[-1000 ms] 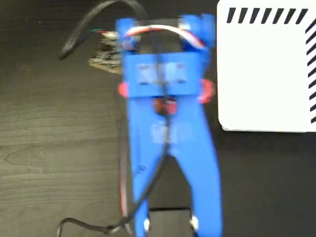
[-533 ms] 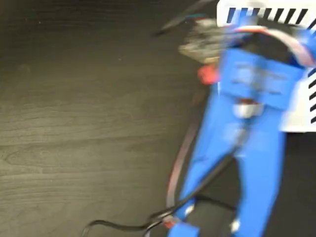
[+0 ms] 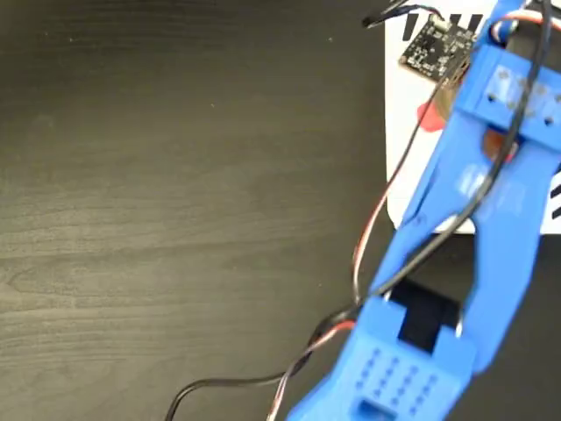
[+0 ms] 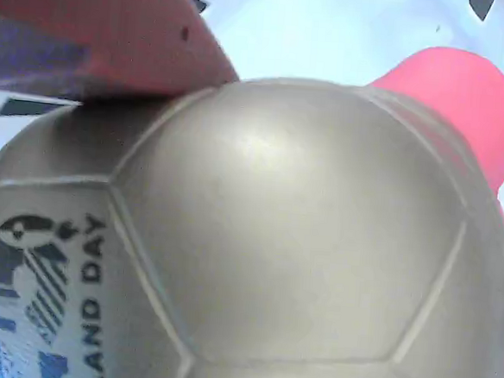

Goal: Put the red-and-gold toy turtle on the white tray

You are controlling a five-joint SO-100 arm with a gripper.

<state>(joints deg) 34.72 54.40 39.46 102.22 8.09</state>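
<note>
The red-and-gold toy turtle (image 4: 257, 241) fills the wrist view, gold shell up close with its black print at lower left and a coral-red part at upper right; a red end effector finger (image 4: 99, 31) presses on the shell at upper left, so the end effector (image 3: 443, 105) appears closed on the turtle. White with dark stripes shows behind it. In the fixed view only a red sliver of the turtle (image 3: 428, 118) shows, over the white tray (image 3: 408, 184); its heading cannot be told. Half a second ago the blue arm (image 3: 491, 228) was blurred at the tray's left edge; now it reaches over the tray. The surface (image 3: 175, 175) is dark wood.
</note>
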